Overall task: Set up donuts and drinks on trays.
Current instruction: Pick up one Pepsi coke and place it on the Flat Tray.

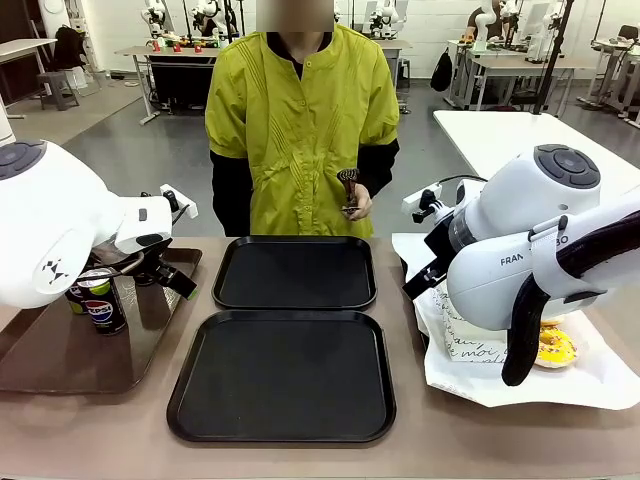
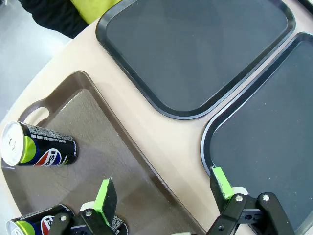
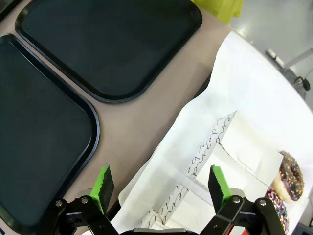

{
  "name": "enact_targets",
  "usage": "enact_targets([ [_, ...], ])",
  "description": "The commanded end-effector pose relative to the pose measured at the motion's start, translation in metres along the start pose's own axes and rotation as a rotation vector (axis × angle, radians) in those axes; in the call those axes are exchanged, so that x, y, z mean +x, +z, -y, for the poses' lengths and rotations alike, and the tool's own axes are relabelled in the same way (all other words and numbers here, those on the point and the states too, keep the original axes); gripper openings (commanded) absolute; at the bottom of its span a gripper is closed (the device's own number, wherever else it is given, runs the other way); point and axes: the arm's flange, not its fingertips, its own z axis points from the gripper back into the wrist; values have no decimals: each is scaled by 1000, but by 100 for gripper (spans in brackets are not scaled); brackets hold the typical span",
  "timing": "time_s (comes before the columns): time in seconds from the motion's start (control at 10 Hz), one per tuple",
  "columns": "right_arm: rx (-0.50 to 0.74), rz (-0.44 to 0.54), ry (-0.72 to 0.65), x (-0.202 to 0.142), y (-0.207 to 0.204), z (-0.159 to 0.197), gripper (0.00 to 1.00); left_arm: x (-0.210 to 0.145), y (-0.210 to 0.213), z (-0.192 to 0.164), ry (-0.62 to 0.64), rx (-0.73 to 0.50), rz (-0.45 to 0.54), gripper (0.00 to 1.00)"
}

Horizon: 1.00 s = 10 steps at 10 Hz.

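Left pincer (image 2: 162,185), green pads (image 2: 105,196) apart, above glossy brown tray (image 2: 98,127)

My left arm (image 1: 45,225), at frame left, is a white shell with a black checkered mark. My right arm (image 1: 520,250) bears grey lettering, a dark round cap and a black cable sleeve. My left gripper (image 2: 163,185) and right gripper (image 3: 160,177) have black links, silver screws and green pads (image 2: 105,193).
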Motion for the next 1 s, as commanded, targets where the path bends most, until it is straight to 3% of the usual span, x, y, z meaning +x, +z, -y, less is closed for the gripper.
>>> enact_targets([
  [0.0,0,0,0,0,0,0,100,0,0,0,0,0,0,100],
  [0.2,-63,-21,59,-24,54,-31,100,-30,58,21,-69,46,-75,100],
  [0.4,-77,-60,76,-72,103,-46,100,-73,99,26,-118,19,-152,100],
  [0.5,-94,-80,100,-113,134,-58,100,-95,119,28,-113,-5,-171,100],
  [0.7,-70,-115,123,-163,158,-77,100,-127,147,35,-116,-82,-169,100],
  [0.9,-18,-120,134,-178,152,-75,100,-137,150,40,-67,-89,-149,100],
])
